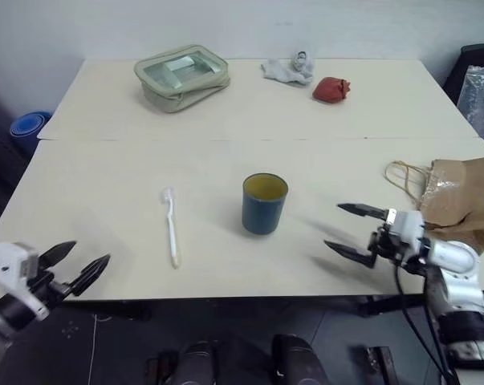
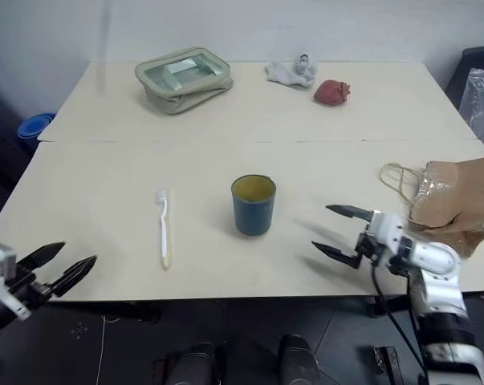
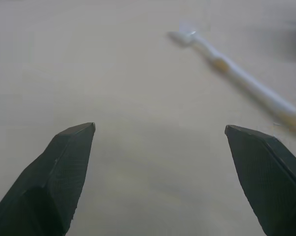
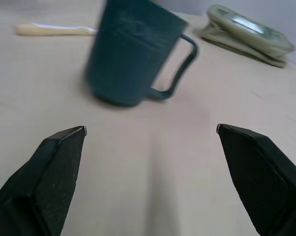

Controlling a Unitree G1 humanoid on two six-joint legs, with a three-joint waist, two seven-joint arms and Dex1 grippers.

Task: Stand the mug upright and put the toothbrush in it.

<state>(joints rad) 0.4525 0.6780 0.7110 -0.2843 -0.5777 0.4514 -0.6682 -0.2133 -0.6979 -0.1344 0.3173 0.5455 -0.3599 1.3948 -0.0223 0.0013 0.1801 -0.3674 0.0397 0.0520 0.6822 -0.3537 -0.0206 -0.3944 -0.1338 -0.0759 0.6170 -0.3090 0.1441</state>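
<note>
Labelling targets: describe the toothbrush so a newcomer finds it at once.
On the near half of the pale table, left of the upright blue-grey mug, lies the toothbrush. It is the slim white stick lying flat, bristled head pointing away from the robot.

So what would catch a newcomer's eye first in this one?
The mug standing upright mid-table, with the toothbrush lying flat to its left, apart from it. Both grippers flank them with jaws open and empty: the left gripper over the table's near left corner, the right gripper over the table beside a brown paper bag.
</note>
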